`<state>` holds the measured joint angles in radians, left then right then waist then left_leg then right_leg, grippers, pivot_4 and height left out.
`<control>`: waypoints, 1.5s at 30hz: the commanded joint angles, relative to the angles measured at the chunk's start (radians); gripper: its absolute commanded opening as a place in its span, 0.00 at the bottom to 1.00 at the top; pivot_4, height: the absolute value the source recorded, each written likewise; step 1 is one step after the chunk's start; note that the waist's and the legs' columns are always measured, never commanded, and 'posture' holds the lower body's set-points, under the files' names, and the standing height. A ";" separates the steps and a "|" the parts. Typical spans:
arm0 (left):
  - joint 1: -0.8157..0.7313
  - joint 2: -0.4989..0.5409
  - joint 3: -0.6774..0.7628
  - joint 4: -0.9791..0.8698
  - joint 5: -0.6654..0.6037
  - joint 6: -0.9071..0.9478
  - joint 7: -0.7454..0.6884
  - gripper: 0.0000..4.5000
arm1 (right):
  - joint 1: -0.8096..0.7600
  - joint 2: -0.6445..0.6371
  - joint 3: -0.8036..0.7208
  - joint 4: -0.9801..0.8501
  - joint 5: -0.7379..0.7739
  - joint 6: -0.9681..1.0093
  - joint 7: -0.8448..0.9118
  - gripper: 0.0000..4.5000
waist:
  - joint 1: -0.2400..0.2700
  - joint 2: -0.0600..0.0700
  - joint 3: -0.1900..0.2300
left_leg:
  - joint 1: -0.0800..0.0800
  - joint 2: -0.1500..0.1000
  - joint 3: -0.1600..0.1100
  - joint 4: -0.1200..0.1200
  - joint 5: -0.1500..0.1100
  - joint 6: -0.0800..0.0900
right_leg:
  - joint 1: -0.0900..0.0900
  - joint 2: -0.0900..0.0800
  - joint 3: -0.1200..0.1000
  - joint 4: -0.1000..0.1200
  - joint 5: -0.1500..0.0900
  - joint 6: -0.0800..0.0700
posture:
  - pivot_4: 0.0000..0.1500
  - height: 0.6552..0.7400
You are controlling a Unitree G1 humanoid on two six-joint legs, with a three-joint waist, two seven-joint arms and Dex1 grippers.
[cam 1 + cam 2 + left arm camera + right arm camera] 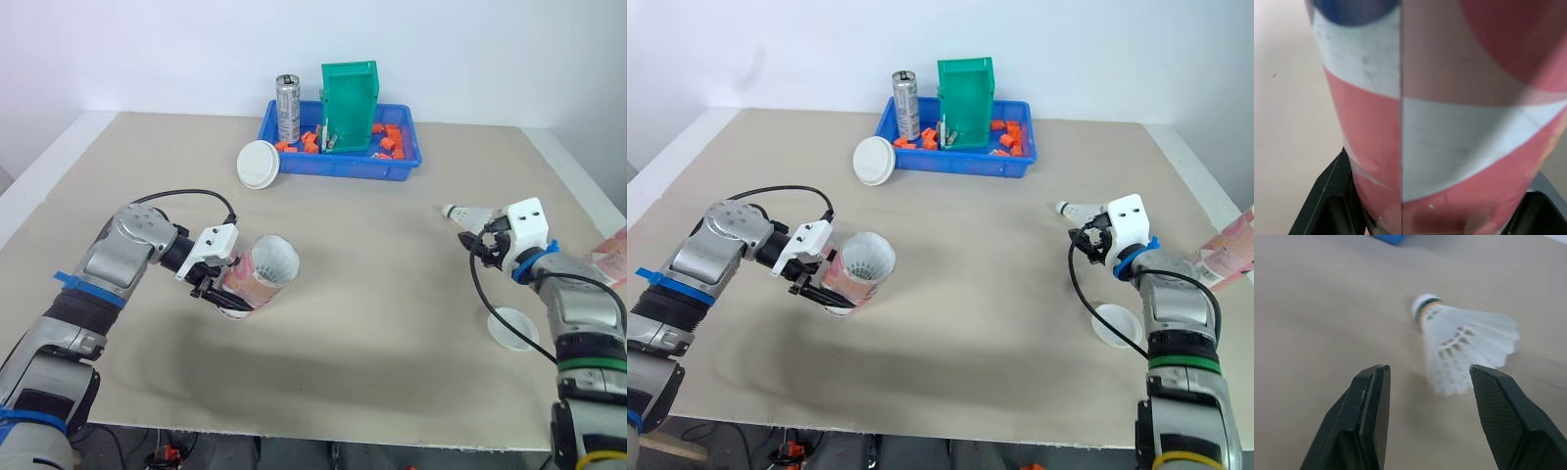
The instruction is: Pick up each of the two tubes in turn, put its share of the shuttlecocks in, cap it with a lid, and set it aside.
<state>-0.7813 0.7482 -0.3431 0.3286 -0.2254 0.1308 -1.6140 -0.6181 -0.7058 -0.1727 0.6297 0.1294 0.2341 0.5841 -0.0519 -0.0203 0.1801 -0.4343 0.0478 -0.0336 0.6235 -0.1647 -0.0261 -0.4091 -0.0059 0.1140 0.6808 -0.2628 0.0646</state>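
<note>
Left gripper (217,291): closed on the lower part of a pink, red and white tube (263,272), with one black finger (1327,205) on each side of the tube wall. The tube is held tilted at the near left of the bench (382,304), its open mouth raised and turned to the right; something white and ribbed shows inside the mouth but cannot be identified with certainty. Right gripper (1426,371): fingers partly open and holding nothing, at the right of the bench. A white shuttlecock (1464,340) lies on the bench just beyond the fingertips, its cork pointing left and away from the gripper and its feathers toward it; none of it is pinched between the fingers. A translucent lid (512,328) lies flat on the bench on the near side of the right gripper, just beside the forearm. A second tube (612,257) of the same colours lies at the right edge of the bench, partly cut off. At the far middle of the bench stands a blue tray (338,168) holding an upright metal can (287,108), a green box (350,106) and scattered orange pieces (392,140). A white lid (260,164) rests just beside the tray's left end.
</note>
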 commanded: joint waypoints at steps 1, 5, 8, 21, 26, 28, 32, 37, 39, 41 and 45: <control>0.008 0.015 0.017 -0.028 -0.004 0.007 0.000 0.64 | -0.086 0.006 0.005 0.122 -0.014 -0.076 0.013 0.63 | -0.001 0.000 0.000 | 0.000 0.000 0.000 0.000 0.000 0.000 | 0.000 0.000 0.000 0.000 0.000 0.000 | 1.00 0.95; 0.015 0.023 0.024 -0.040 -0.005 0.014 0.000 0.64 | -0.177 0.027 0.030 0.256 -0.039 -0.136 0.028 0.63 | -0.006 0.000 0.000 | 0.000 0.000 0.000 -0.001 0.000 0.000 | 0.000 0.000 0.000 0.000 0.000 -0.002 | 1.00 0.95; 0.021 0.026 0.028 -0.050 -0.006 0.020 0.000 0.64 | -0.217 0.036 0.029 0.321 -0.040 -0.174 0.033 0.33 | -0.009 0.000 0.000 | 0.000 0.000 0.000 -0.001 0.000 0.000 | 0.000 0.000 0.000 0.000 0.000 -0.002 | 1.00 0.95; 0.035 0.026 0.037 -0.068 -0.003 0.033 0.000 0.64 | 0.065 -0.055 0.032 -0.478 0.153 -0.046 0.310 0.01 | -0.011 0.005 0.003 | -0.001 0.000 -0.001 -0.002 0.000 0.000 | -0.001 0.000 0.000 0.000 0.000 -0.002 | 1.00 0.95; 0.017 0.017 0.025 -0.046 -0.002 0.025 0.000 0.64 | 0.084 -0.142 0.190 -1.022 0.240 0.061 0.470 0.01 | -0.020 0.007 0.004 | 0.001 0.001 -0.001 -0.002 0.000 0.000 | 0.000 0.001 0.000 0.001 -0.002 0.000 | 1.00 0.95; 0.010 0.013 0.022 -0.038 -0.001 0.023 0.000 0.64 | 0.049 -0.145 0.213 -1.066 0.256 0.076 0.492 0.01 | -0.021 0.006 0.004 | 0.003 0.001 -0.002 -0.002 0.000 0.000 | 0.001 0.002 -0.001 0.001 -0.001 0.000 | 1.00 0.95; 0.006 0.009 0.023 -0.033 -0.002 0.022 0.000 0.64 | -0.021 -0.143 0.259 -1.090 0.255 0.045 0.559 0.01 | -0.019 0.002 0.004 | 0.002 0.001 -0.001 0.003 0.000 -0.001 | 0.002 0.000 -0.001 0.001 -0.002 -0.004 | 1.00 0.95; 0.011 0.010 0.028 -0.036 -0.003 0.025 0.000 0.64 | -0.120 -0.105 0.378 -1.063 0.180 0.000 0.617 0.01 | -0.020 0.002 0.004 | 0.001 0.001 0.000 0.003 0.001 -0.001 | 0.001 0.000 -0.001 0.001 -0.001 -0.004 | 1.00 0.95; 0.011 0.009 0.030 -0.036 -0.002 0.027 0.000 0.64 | -0.166 -0.074 0.439 -1.014 0.118 -0.031 0.622 0.01 | -0.020 0.002 0.004 | 0.001 0.002 0.000 0.002 0.001 -0.001 | 0.000 0.001 -0.001 0.001 -0.001 -0.004 | 1.00 0.95; 0.011 0.008 0.031 -0.035 -0.001 0.027 0.000 0.64 | -0.205 -0.043 0.476 -0.985 0.092 -0.039 0.634 0.01 | -0.020 0.002 0.004 | 0.001 0.002 0.000 0.002 0.001 -0.001 | 0.000 0.001 -0.001 0.001 -0.001 -0.003 | 1.00 0.95; 0.011 0.007 0.031 -0.036 -0.002 0.028 0.000 0.64 | -0.268 0.011 0.515 -0.948 0.071 -0.028 0.654 0.16 | -0.020 0.002 0.004 | 0.000 0.002 0.000 0.002 0.001 -0.001 | -0.001 0.001 -0.001 0.001 0.000 -0.001 | 1.00 0.95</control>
<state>-0.7579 0.7523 -0.3231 0.2976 -0.2265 0.1571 -1.6159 -0.8446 -0.7069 0.3482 -0.3194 0.2089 0.2109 1.2249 -0.0721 -0.0181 0.1845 -0.4345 0.0496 -0.0341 0.6256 -0.1642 -0.0270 -0.4096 -0.0050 0.1130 0.6818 -0.2626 0.0634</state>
